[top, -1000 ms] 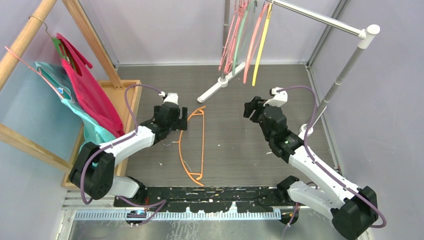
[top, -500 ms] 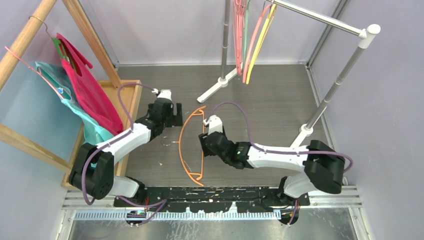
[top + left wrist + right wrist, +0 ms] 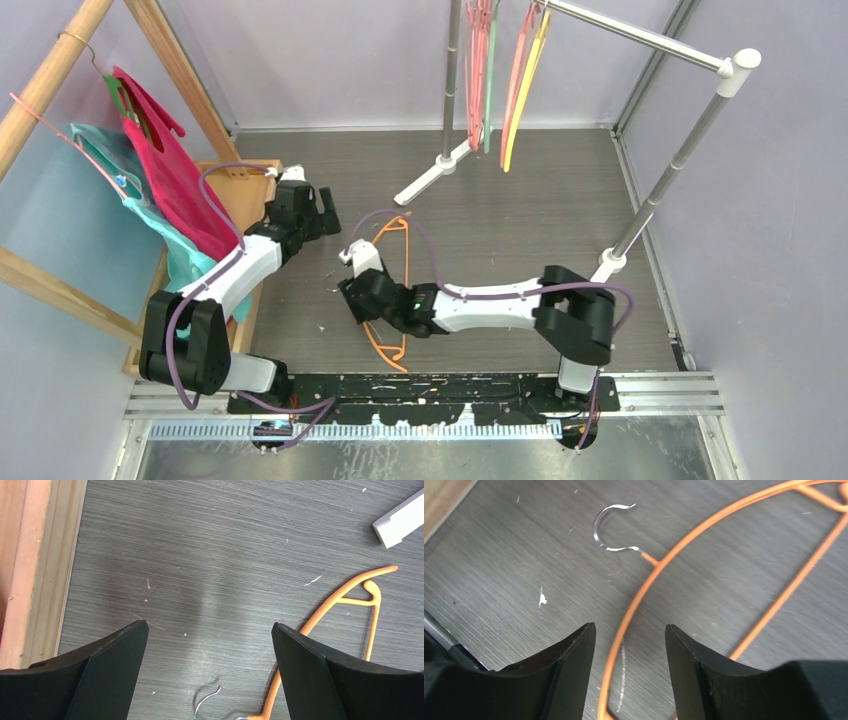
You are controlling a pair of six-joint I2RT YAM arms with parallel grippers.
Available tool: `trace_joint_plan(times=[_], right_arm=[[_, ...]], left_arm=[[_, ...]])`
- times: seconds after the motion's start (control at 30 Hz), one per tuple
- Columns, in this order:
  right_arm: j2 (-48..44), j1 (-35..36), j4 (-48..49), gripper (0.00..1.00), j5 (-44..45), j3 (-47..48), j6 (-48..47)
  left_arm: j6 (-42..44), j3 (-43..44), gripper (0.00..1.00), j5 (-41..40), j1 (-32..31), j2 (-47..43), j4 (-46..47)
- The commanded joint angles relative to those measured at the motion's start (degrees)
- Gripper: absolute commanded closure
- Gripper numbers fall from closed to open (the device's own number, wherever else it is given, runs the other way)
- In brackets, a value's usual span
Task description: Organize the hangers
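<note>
One orange hanger (image 3: 407,262) lies flat on the grey floor, its metal hook (image 3: 611,527) pointing left. My right gripper (image 3: 352,295) is low over its lower left part. In the right wrist view it (image 3: 630,630) is open, with the hanger's curved arm (image 3: 639,595) running between the jaws. My left gripper (image 3: 328,215) is open and empty, up and left of the hanger. Its wrist view (image 3: 210,630) shows the hanger's end (image 3: 340,597) to the right. Several pink hangers, a pale green one (image 3: 480,60) and a yellow one (image 3: 520,90) hang on the metal rail.
The rail's stand has a white foot (image 3: 435,172) behind the hanger and a post (image 3: 640,215) at the right. A wooden tray (image 3: 245,195) lies left of my left gripper. A wooden rack with red and teal cloth (image 3: 165,185) stands at the far left.
My right arm has swung from the right side across the floor and down over the orange hanger. My left arm has drawn back toward the wooden tray. The hanging hangers are still swinging.
</note>
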Motion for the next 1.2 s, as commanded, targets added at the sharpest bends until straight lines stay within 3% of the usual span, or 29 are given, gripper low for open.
trace_joint_plan(times=[0.0,0.77,0.97,1.17], right_arm=[[5.66,1.26,-0.14,0.43,-3.67,4.98,1.21],[17.08,2.28,-9.27,0.62,-2.56,10.59,4.24],[16.2,2.1,-10.03,0.96,1.65,9.21,5.32],[7.66,-1.6,-5.5,0.99,5.77,0.58,6.16]], left_arm=[[-0.94,1.94,0.02,1.77,2.16,-1.17,-0.24],[-1.71,0.08,0.02,3.54,3.44,-2.8,1.16],[-1.56,0.03,0.02,3.33,3.5,-3.91,0.71],[-2.37,-0.75,0.02,4.62,3.57,-5.49,0.38]])
